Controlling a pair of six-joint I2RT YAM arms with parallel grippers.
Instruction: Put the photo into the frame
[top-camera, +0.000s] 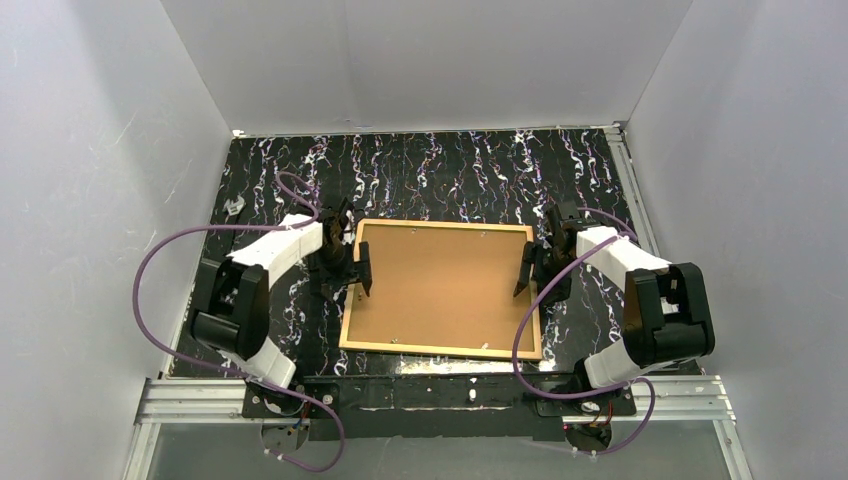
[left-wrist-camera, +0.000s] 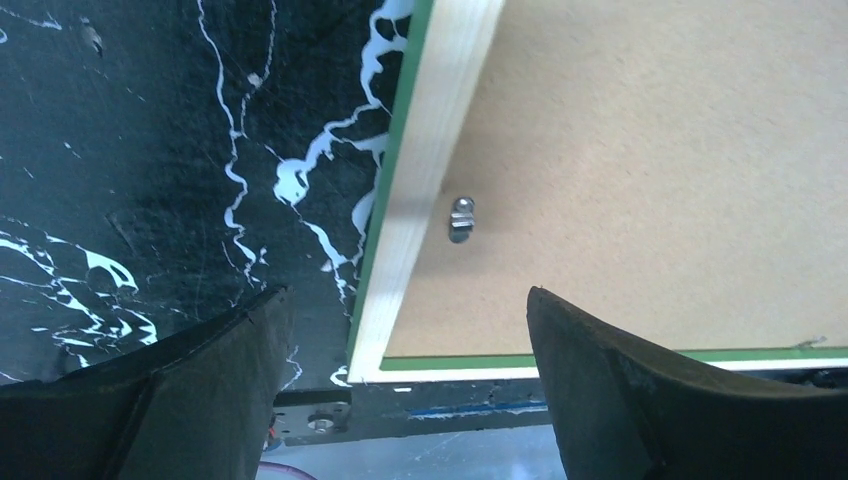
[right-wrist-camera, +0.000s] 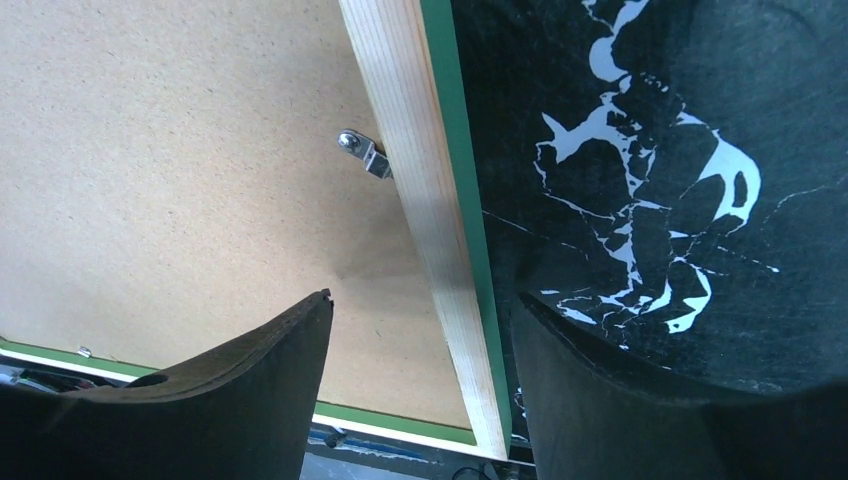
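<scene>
1. The frame (top-camera: 440, 350) lies face down on the table (top-camera: 450, 170) with its wood back up. The board (top-camera: 445, 285) sits inside it, so the back is the side we can reach.
2. The photo shows in no view, and we cannot tell whether it lies under the board.
3. The left claw (top-camera: 358, 272) hangs over the frame's left rail, fingers spread and holding nothing. The rail runs below the gap, with one finger above the table and the other above the board.
4. The right claw (top-camera: 528, 268) mirrors it at the right rail and is likewise released.
5. A metal clip (left-wrist-camera: 458, 218) sits on the board beside each rail, just ahead of each claw. We judge the arms are placed there to work these fasteners, or to steady the frame from both sides.
6. Whether each clip already pins the board down, we cannot tell.
</scene>
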